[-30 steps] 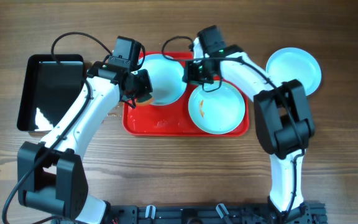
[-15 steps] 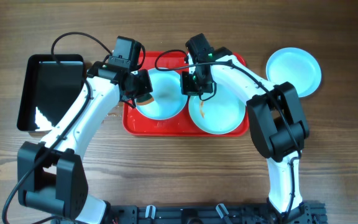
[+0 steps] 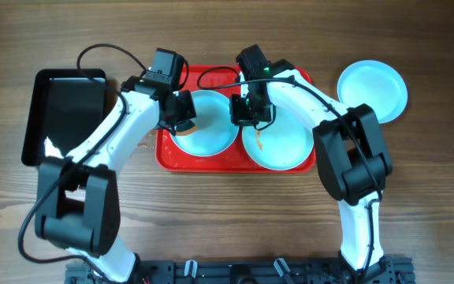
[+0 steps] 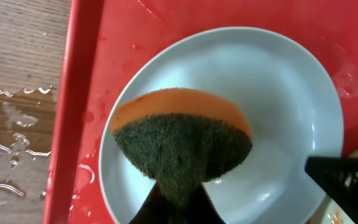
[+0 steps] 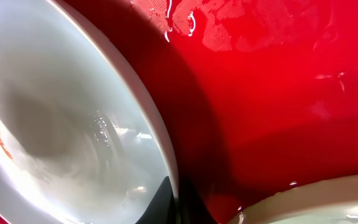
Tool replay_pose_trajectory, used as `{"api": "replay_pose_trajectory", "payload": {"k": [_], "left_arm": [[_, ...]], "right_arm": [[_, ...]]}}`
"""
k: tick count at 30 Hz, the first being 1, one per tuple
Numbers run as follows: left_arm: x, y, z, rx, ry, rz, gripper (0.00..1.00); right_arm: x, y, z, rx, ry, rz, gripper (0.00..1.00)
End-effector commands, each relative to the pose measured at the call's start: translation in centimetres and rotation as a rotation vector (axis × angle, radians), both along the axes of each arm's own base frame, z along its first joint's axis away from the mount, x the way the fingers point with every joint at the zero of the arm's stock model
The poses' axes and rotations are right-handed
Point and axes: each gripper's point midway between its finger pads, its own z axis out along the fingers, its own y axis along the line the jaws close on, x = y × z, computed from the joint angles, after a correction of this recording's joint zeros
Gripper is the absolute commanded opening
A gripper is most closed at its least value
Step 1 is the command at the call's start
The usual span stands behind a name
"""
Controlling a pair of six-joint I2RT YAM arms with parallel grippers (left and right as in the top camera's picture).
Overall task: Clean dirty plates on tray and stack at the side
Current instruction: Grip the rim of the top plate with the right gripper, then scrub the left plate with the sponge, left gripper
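Note:
The red tray (image 3: 203,159) holds two pale plates. The left plate (image 3: 215,134) lies under my left gripper (image 3: 184,120), which is shut on an orange sponge with a dark green scrub face (image 4: 182,140). The sponge is over the plate's left half (image 4: 278,93). My right gripper (image 3: 247,118) is shut on that plate's right rim (image 5: 148,118), and an orange streak shows inside the plate. The right plate (image 3: 282,142) carries an orange-brown smear. A third plate (image 3: 373,91) lies on the table to the right of the tray.
A smaller black tray (image 3: 65,114) lies at the left of the table. Water drops (image 4: 11,118) sit on the wood beside the red tray's left rim (image 4: 73,93). The red tray's floor is wet (image 5: 260,93).
The left plate has slid toward me on the tray. My right gripper moved toward me with its rim. My left gripper lowered the sponge over the plate.

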Motion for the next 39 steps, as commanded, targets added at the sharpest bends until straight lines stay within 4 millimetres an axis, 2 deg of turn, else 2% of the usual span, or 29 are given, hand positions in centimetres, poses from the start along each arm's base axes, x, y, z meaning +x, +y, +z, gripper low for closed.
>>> {"api": "replay_pose_trajectory", "payload": {"k": [1,5,10,16,24,28,30,32,39], "left_arm": [[-0.1,-0.6,-1.5,-0.016,0.028,-0.011,0.04],[0.2,-1.1,-2.2,-0.035,0.032,-0.016,0.04],[0.5,-2.7,-3.3,-0.098,0.043,-0.043,0.04],[0.5,-4.1,-4.6,-0.097,0.049,-0.075,0.04],[-0.2,-3.9,-7.1,-0.074,0.107,-0.074,0.04],[-0.7,-2.0,-8.3,0.025,0.135,-0.048,0.04],[-0.9,-0.3,-8.5,0.116,0.142,-0.028,0.04],[-1.3,1.9,-8.5,0.232,0.151,-0.005,0.04],[-2.2,5.6,-7.7,0.437,0.167,0.015,0.04]], "right_arm": [[-0.4,0.4,-1.1,-0.006,0.022,-0.002,0.03],[-0.5,0.9,-1.1,-0.001,0.013,0.009,0.04],[-0.6,1.7,-1.0,0.005,0.000,0.027,0.04],[-0.7,1.7,-1.1,-0.005,-0.005,0.029,0.04],[-0.5,1.2,-1.3,-0.038,-0.011,0.014,0.04],[-0.5,1.1,-1.3,-0.041,-0.013,0.013,0.04],[-0.5,1.1,-1.3,-0.041,-0.013,0.013,0.05],[-0.5,1.1,-1.3,-0.042,-0.014,0.013,0.04],[-0.3,0.6,-1.4,-0.070,-0.023,0.008,0.04]]}}
